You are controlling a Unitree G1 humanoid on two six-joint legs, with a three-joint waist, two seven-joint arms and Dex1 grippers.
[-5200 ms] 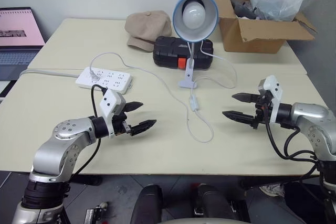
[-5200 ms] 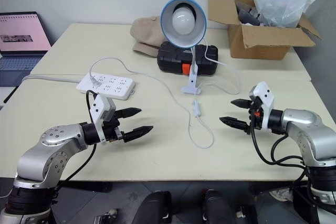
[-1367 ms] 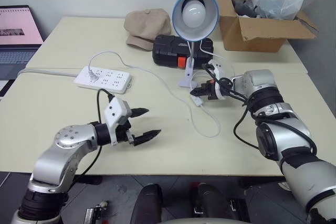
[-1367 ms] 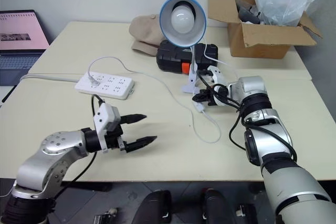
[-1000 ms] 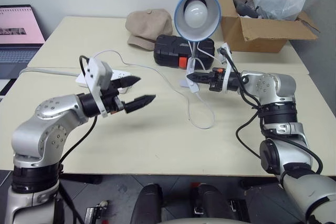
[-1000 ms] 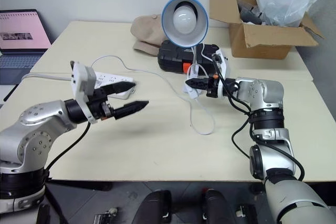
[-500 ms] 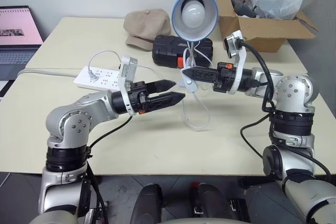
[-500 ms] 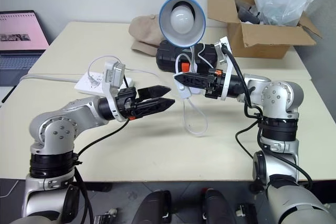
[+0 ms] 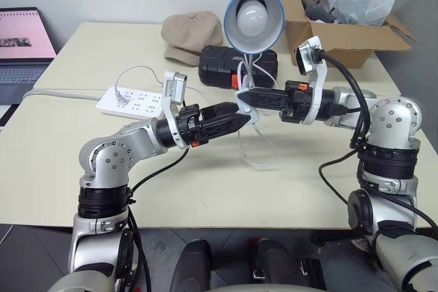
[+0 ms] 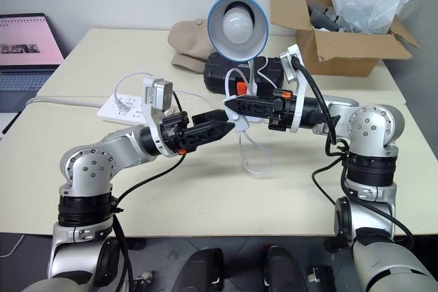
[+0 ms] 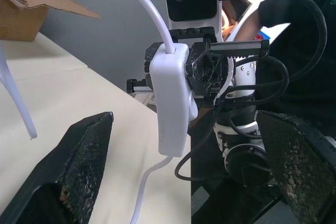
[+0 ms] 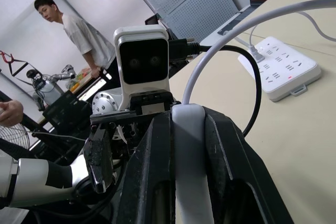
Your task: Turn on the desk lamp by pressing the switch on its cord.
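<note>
The desk lamp stands at the table's far middle with its blue shade facing me; its bulb looks unlit. My right gripper points left above the table, shut on the white switch, also seen between its fingers. The thin white cord hangs from the switch in a loop down to the tabletop. My left gripper points right and is open. Its two fingers stand on either side of the switch without touching it.
A white power strip lies behind my left arm. A black case, a beige cap and a cardboard box sit at the back. A laptop is far left. A person stands in the background.
My right gripper has picked the switch up off the table and drawn it back and up. My left gripper has swung right and rolled, bringing its open fingers around the switch.
</note>
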